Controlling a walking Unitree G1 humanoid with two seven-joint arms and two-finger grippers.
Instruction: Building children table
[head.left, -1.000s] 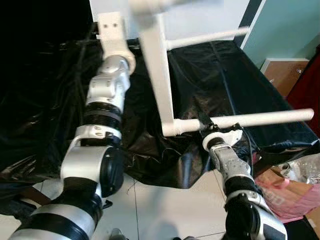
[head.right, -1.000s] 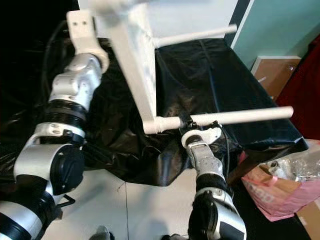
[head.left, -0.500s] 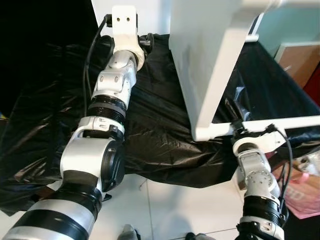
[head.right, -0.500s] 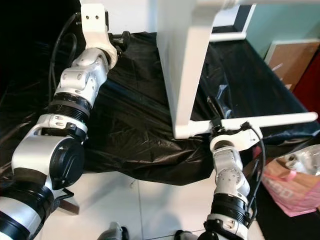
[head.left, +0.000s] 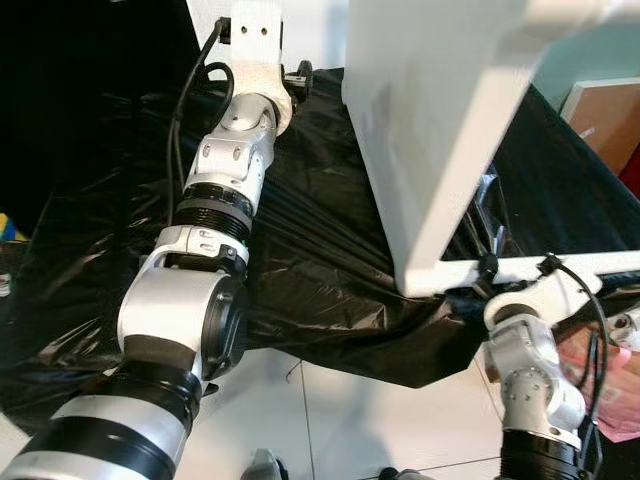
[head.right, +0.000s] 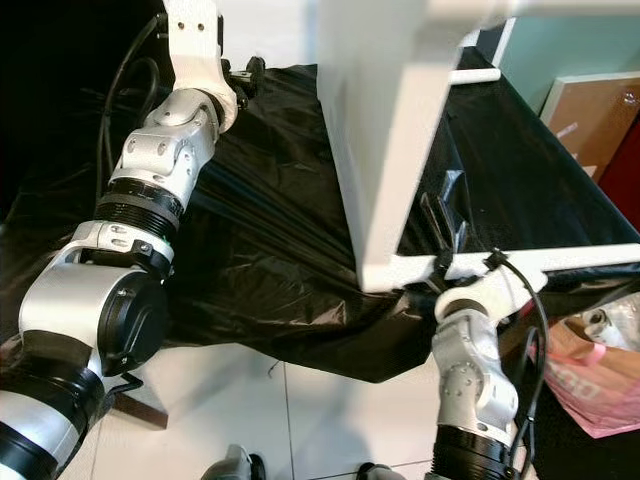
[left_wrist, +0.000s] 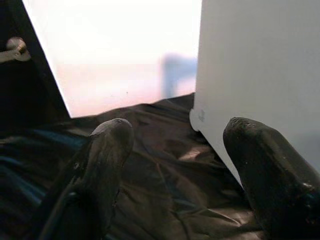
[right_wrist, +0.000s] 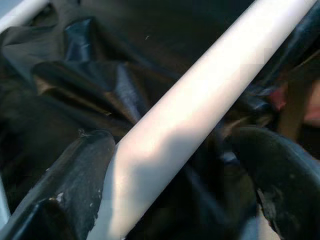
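Big white tabletop panel (head.left: 430, 130) tilted up on edge in mid-scene, over crumpled black plastic sheeting (head.left: 300, 270), lower corner near the right arm. White round table leg (right_wrist: 200, 105) jutting sideways from that lower corner toward the right. Right gripper (right_wrist: 175, 165) at the leg close to the corner: leg lying between the two black fingers (right_wrist: 75, 185), touching one of them, a gap left at the other, so jaws open around the leg, not clamped. In the head views, right wrist (head.left: 530, 310) just under the panel's lower edge, cable looping beside it.

Left arm (head.left: 225, 170) stretched forward over the sheeting toward the far side of the panel. Left gripper (left_wrist: 175, 165) well above the black plastic, jaws spread apart and empty, one finger (left_wrist: 270, 170) just beside the panel's white face, contact unclear. Pale tiled floor (head.left: 340, 420) below the sheeting's edge. Pink bag (head.right: 590, 385) at the right margin, brown cardboard (head.right: 590, 110) behind it.
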